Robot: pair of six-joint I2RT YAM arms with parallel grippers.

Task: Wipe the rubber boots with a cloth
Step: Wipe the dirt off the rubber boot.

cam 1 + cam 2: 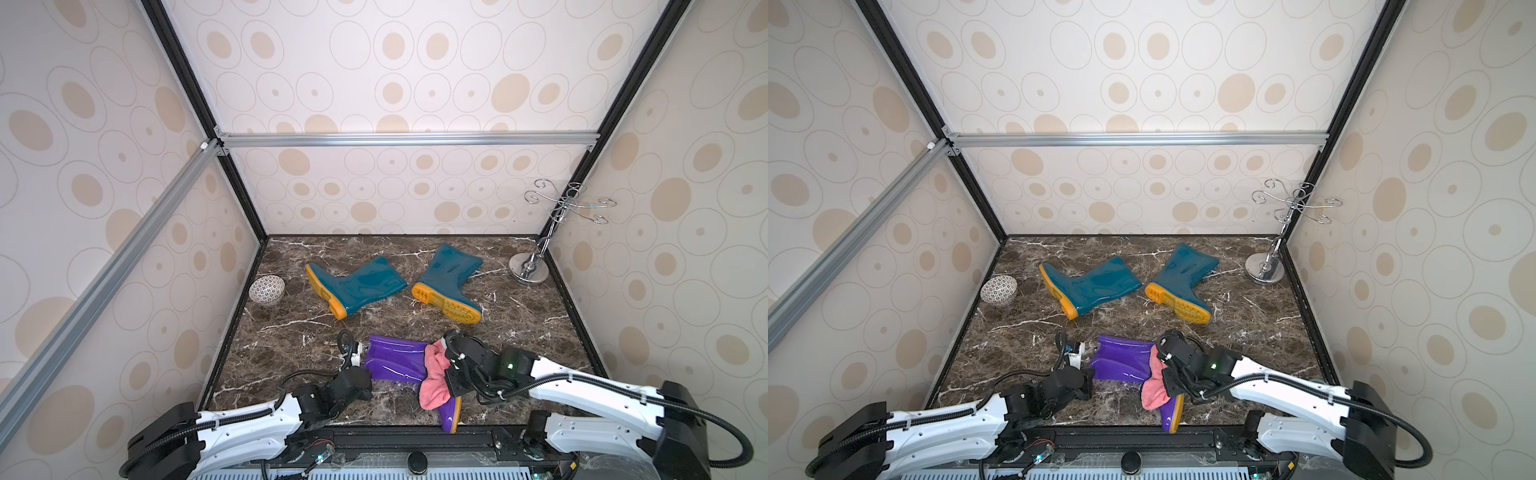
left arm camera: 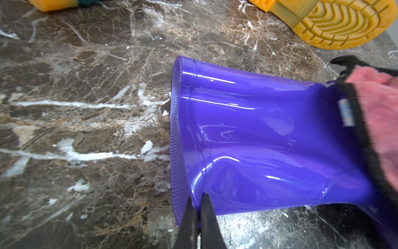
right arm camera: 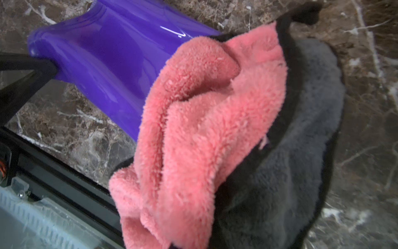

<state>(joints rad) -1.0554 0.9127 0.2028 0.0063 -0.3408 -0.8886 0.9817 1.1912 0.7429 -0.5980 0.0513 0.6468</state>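
Step in hand: wiping the purple boot (image 1: 395, 361), which lies on its side at the near edge of the marble tabletop (image 1: 291, 345). My left gripper (image 2: 197, 197) is clamped on the rim at the mouth of its shaft, pinning it. My right gripper (image 1: 449, 353) is closed with the cloth (image 1: 434, 382) bunched under it; the cloth drapes over the ankle and upper foot, pink side up, touching the boot. The shaft between my two grippers lies bare. In my judgement the next move calls for dragging the cloth along the shaft towards the mouth, pressing down, without pulling the rim out of the left grip. The two teal boots (image 1: 357, 286) (image 1: 451, 282) lie apart at the far half, no cloth on them. Containers: the patterned bowl (image 1: 267, 291) sits by the left wall and its inside does not show. The purple boot's mouth shows lining only.
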